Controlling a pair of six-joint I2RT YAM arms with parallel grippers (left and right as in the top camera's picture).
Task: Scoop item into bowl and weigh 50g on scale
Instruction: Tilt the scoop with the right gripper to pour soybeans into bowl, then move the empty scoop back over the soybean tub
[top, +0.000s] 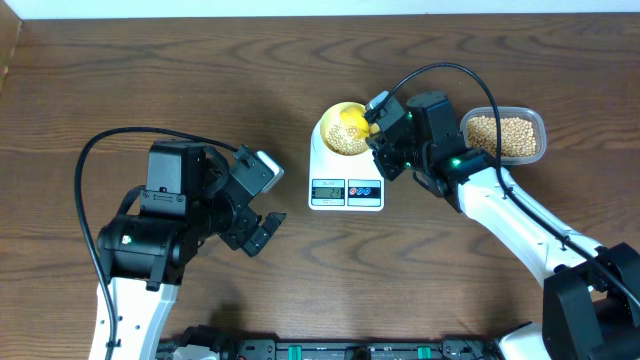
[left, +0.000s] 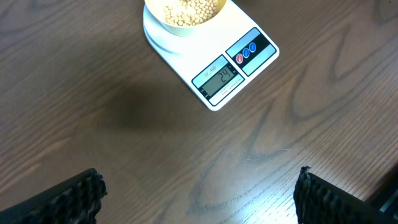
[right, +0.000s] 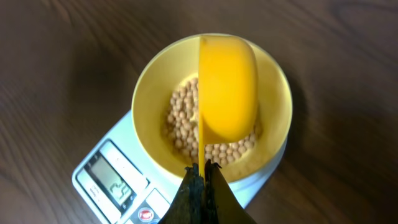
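The pale yellow bowl (top: 343, 130) (right: 148, 93) stands on the white scale (top: 346, 188) (left: 214, 68) (right: 93, 163), partly filled with tan beans (right: 180, 127) (left: 186, 7). My right gripper (top: 384, 130) (right: 204, 171) is shut on the thin handle of a yellow measuring spoon (right: 227, 87) (top: 372, 127). The spoon is turned on its side over the bowl, its inside hidden from me. The scale's display (left: 217, 78) reads about 24. My left gripper (top: 262, 225) (left: 199, 199) hangs open over bare table left of the scale, its fingers (left: 62, 199) far apart with nothing between them.
A clear plastic tub (top: 503, 136) of beans sits right of the scale, behind my right arm. The scale's red and blue buttons (left: 247, 52) face the front. Dark wood table lies all around.
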